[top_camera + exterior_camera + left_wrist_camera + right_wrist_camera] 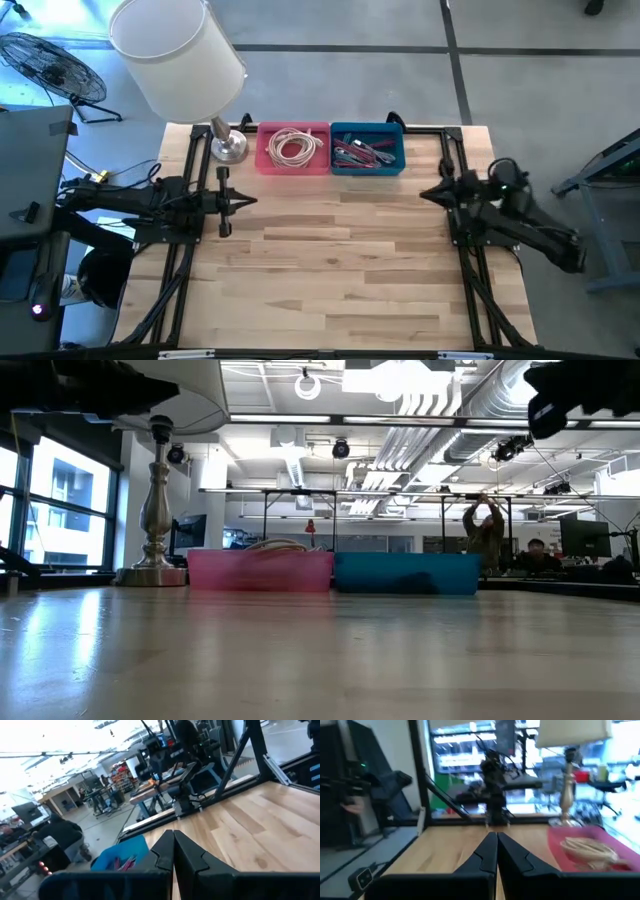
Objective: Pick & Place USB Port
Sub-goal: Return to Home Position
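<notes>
Two bins, touching: your blue bin (367,171) holds the charger cables (362,152), too tangled to count; the pink bin (293,171), one white coil (292,148). Two claws, both closed, empty: left claw (250,200) and right claw (425,193) flank the blue bin, well apart from it.

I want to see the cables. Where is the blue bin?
In the high view, the blue bin sits at the table's far edge, right beside the pink bin, on its right; the lamp stands left of both.
</notes>
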You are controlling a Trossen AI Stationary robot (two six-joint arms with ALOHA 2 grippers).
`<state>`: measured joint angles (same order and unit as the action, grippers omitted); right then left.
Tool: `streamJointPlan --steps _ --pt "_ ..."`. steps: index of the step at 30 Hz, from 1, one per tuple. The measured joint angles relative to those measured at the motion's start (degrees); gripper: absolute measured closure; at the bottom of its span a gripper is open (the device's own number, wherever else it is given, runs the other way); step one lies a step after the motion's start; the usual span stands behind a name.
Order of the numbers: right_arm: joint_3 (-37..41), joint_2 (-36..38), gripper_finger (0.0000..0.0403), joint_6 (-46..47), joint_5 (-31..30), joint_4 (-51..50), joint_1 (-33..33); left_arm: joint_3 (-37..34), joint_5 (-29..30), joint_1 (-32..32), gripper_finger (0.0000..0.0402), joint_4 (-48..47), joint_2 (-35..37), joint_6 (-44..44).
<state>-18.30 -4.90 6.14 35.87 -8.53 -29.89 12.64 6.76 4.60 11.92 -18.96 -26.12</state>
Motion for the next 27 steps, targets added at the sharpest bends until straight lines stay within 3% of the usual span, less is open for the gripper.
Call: streamJointPlan --steps 3,8,16,27 --pt "6.97 0.03 0.0403 2.46 0.68 9.85 0.00 -0.11 0.04 0.00 0.0401 0.28 -0.36 -1.53" --pt "14.25 0.05 0.0403 2.77 1.08 17.62 0.00 -4.04 0.18 -0.02 0.0401 6.38 -1.76 -2.11" --pt "17.74 0.03 0.0403 -0.72 1.74 18.78 0.02 -11.72 0.17 -0.07 0.0401 17.11 -1.98 -2.14" --pt "17.74 0.02 0.0403 -1.69 1.29 15.66 0.04 -11.78 3.26 -0.07 0.0401 17.43 -3.82 1.58"
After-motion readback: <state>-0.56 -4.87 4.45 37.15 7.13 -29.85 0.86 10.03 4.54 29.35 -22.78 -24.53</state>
